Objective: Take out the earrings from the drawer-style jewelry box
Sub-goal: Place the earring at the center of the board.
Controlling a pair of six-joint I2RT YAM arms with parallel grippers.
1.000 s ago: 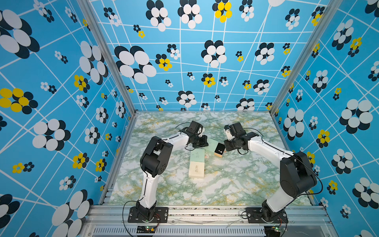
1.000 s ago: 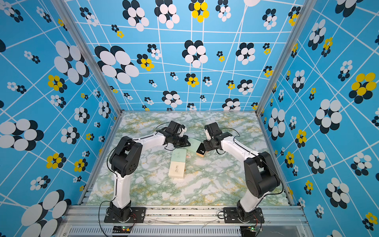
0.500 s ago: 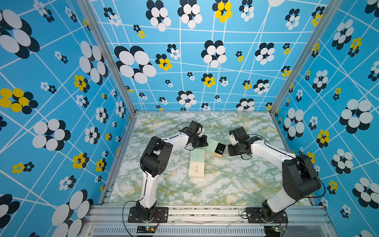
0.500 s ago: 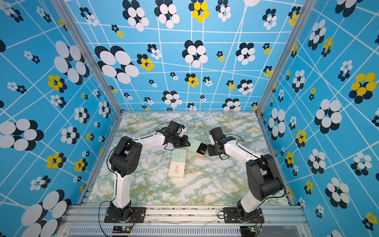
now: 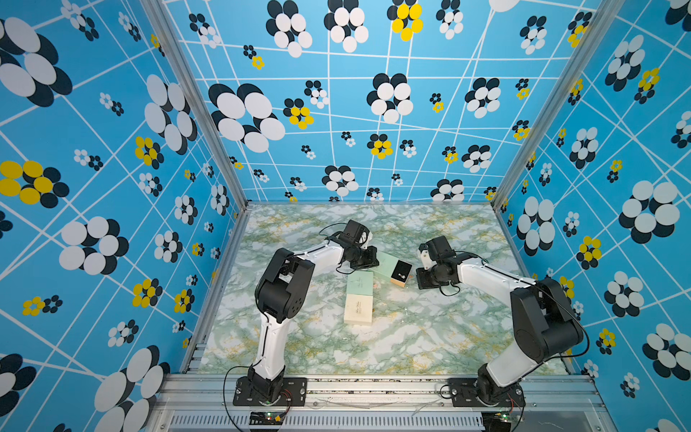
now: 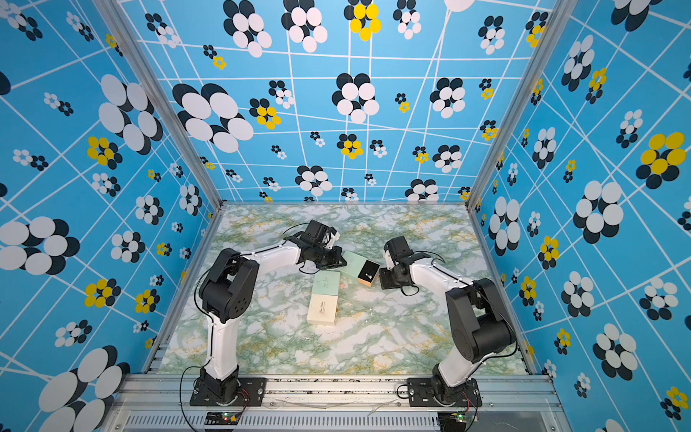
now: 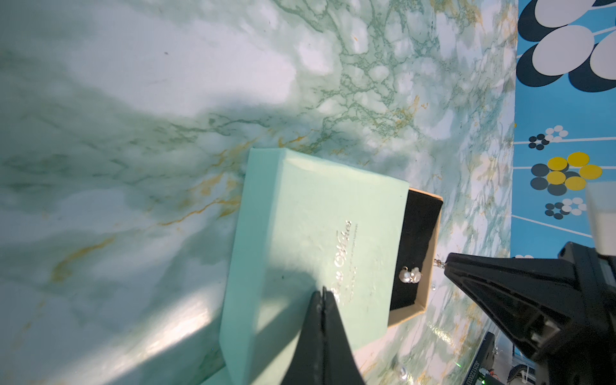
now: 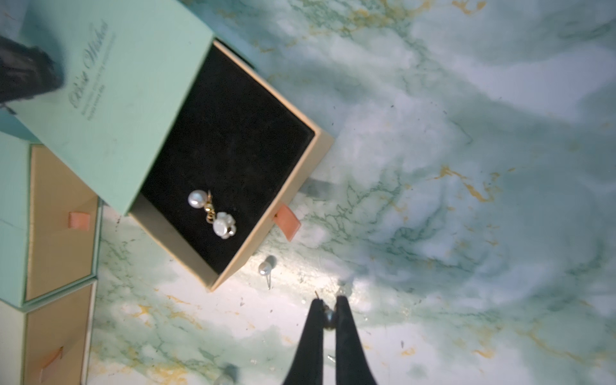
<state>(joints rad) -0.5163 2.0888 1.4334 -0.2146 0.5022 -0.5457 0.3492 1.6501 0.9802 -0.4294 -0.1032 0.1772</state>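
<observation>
Marble-green tabletop [image 5: 430, 336] under everything. Left arm [image 5: 321, 254] reaching to the sleeve end of the jewelry box [image 5: 385, 262]; right arm [image 5: 486, 273] reaching in at the drawer end of that box. Two closed boxes just beside the jewelry box, on the side facing the arms' bases: mint closed box [image 5: 359, 284] touching it or nearly so, hard to tell which, cream closed box [image 5: 359, 310] butted end to end beyond that. Jewelry box itself flat on the tabletop, mint sleeve [image 8: 116, 100] lettered in script, tan drawer [image 8: 233, 133] pulled about halfway out, black lining bared. Left pincer [image 7: 322, 295] pressed together, tips down on top of the sleeve. Right pincer [image 8: 328, 305] low over the tabletop just off the drawer's front, pinching a small stud [image 8: 329, 315] between its tips. Pink pull tab [image 8: 287, 221] on the drawer front. Smallest last: drop earring [image 8: 213, 213], pearl linked to a white flower, inside the drawer nearer its front corner than the sleeve's edge; loose stud [image 8: 265, 266] on the tabletop just beside the drawer's front corner; small stud clear of the box, in the right pincer's grip; blurred pale bit [image 8: 230, 370] farther from the drawer, too soft to identify.
</observation>
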